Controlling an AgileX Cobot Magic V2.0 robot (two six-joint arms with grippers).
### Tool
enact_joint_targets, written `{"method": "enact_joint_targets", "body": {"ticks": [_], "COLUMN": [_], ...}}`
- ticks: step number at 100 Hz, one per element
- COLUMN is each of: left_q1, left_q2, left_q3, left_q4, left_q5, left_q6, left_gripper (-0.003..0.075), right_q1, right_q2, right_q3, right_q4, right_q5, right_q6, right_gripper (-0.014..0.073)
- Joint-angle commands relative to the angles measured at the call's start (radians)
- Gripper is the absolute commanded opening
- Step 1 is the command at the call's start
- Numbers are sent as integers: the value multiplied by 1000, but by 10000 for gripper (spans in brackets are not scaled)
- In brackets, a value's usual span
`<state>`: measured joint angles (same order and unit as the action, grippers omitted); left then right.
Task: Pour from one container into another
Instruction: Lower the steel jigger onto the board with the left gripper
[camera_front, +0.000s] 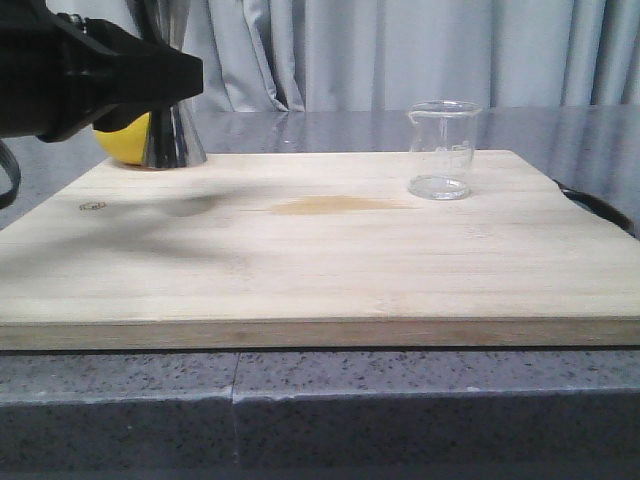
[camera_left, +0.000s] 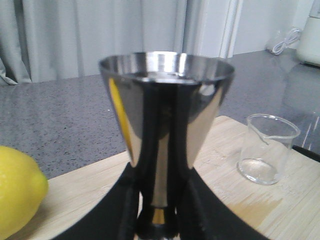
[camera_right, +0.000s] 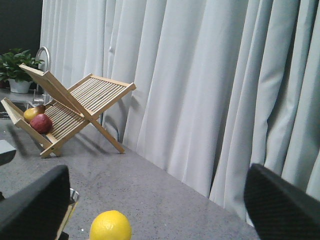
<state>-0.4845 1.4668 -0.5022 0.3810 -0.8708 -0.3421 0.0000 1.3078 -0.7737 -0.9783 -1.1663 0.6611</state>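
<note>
The left gripper (camera_left: 156, 220) has its two black fingers (camera_left: 131, 200) on either side of the jigger (camera_left: 165, 125) at its narrow waist, apparently clamped on it, with the wide upper cone standing upright and open above the jaws. In the front view the jigger (camera_front: 172, 135) is held up over the far left corner of the board (camera_front: 320, 270), between the fingertips, with a lemon (camera_front: 125, 138) right beside it. The beaker (camera_front: 442, 150) stands upright and well apart from these jaws, out toward the right side of the board, and looks nearly empty, only a thin film showing at its bottom. The right gripper (camera_right: 155, 210) is spread wide with nothing between its fingers, looking off toward the curtain and a rack (camera_right: 70, 112), so it is nowhere near the beaker yet. To do this step well, I judge the left jaws should keep the jigger plumb and steady as a receiver. The right jaws should take the beaker low on its wall, lip turned toward the jigger. The jigger's mouth is modest, so tip slowly and close above the rim.
</note>
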Motion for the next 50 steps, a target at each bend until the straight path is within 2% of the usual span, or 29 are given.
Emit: {"method": "enact_joint_targets", "body": {"ticks": [1,50], "left_q1": [22,29], "left_q2": [-39,8], "left_q3": [-27,-27], "left_q4": [13,18], "left_q5": [-106,-134], "left_q6": [-6,-6], "left_gripper": [60,60], "right_q1": [0,46], "right_q2": [-37,-37], "right_q3": [-31,-31], "right_q4": [40,38], "right_q5": [-111,-89], "right_q6": [7,7], "right_gripper": [638,638]}}
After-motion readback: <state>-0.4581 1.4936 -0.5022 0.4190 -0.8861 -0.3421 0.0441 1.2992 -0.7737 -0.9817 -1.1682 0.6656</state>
